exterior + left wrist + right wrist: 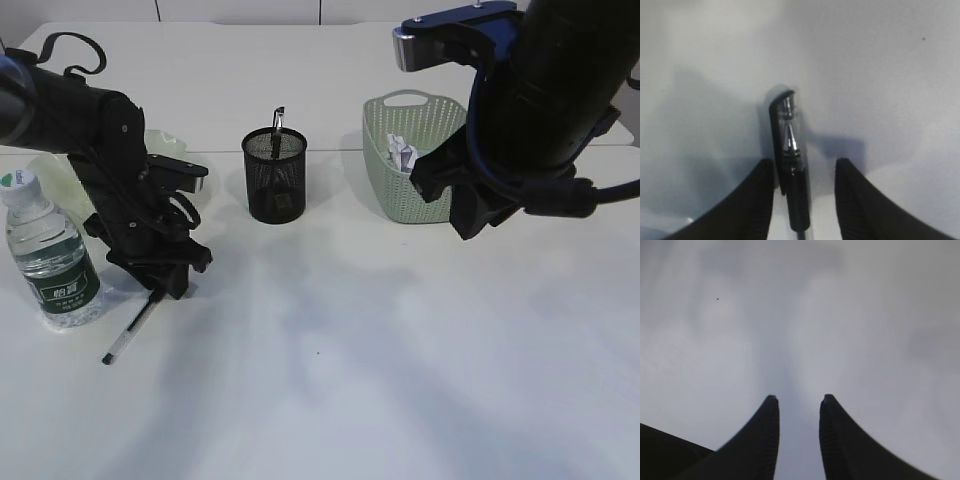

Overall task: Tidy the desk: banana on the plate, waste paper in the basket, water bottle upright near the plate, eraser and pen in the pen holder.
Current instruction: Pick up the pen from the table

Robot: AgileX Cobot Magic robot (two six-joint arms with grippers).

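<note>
A black pen (130, 330) lies on the white table at the front left. My left gripper (165, 285) is lowered over its upper end. In the left wrist view the pen (790, 150) lies between the open jaws (805, 170), close to the left finger. The water bottle (50, 255) stands upright at the far left. A pale green plate (55, 170) shows partly behind the left arm. The black mesh pen holder (274, 175) holds another pen (278, 120). The green basket (410, 160) holds crumpled paper (403, 152). My right gripper (465, 215) (799, 400) is open, empty and raised. The banana and eraser are not visible.
The right arm hangs in front of the basket's right side. The left arm stands between the bottle and the pen holder. The table's far edge runs behind the holder and the basket.
</note>
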